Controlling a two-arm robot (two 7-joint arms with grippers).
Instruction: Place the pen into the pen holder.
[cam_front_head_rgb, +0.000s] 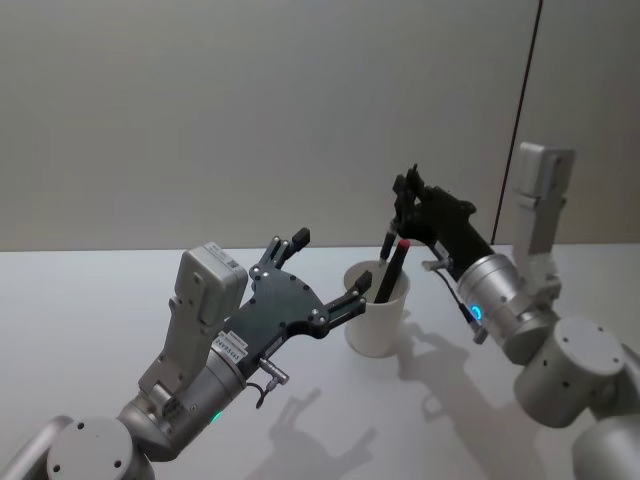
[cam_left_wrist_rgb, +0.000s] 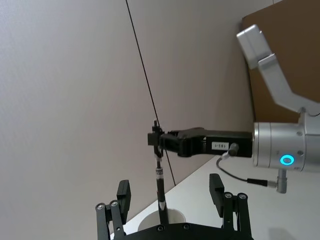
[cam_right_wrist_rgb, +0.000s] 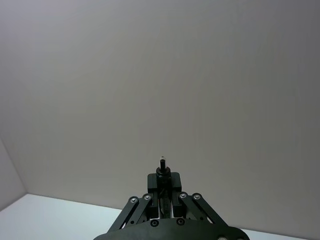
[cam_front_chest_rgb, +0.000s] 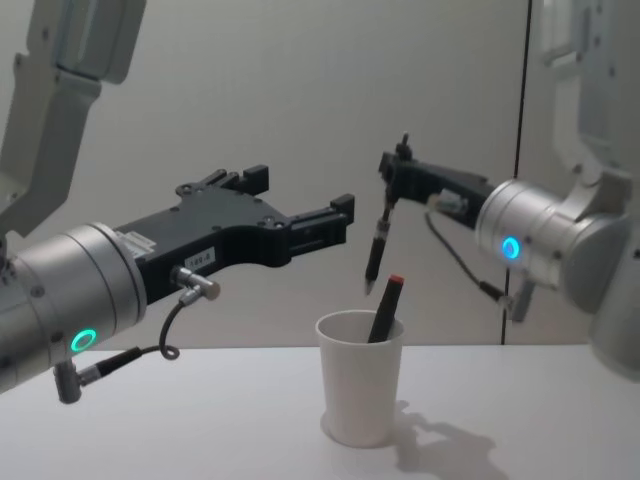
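Observation:
The pen holder (cam_front_chest_rgb: 360, 385) is a white paper cup standing upright on the table, also in the head view (cam_front_head_rgb: 378, 318). Its rim (cam_left_wrist_rgb: 161, 219) shows in the left wrist view. My right gripper (cam_front_chest_rgb: 396, 180) is shut on the top of a slim black pen (cam_front_chest_rgb: 377, 250), which hangs tilted with its tip just above the cup's rim. The same pen (cam_left_wrist_rgb: 159, 184) hangs from the right gripper (cam_left_wrist_rgb: 157, 140); its top end (cam_right_wrist_rgb: 162, 162) sticks out of the shut right gripper (cam_right_wrist_rgb: 162, 181). My left gripper (cam_front_chest_rgb: 300, 195) is open, left of the cup and above it, holding nothing (cam_front_head_rgb: 328, 270).
A second pen with a red end (cam_front_chest_rgb: 386, 308) leans inside the cup (cam_front_head_rgb: 393, 268). The white table (cam_front_head_rgb: 120, 300) stretches around the cup. A grey wall with a dark vertical seam (cam_front_chest_rgb: 523, 120) stands behind.

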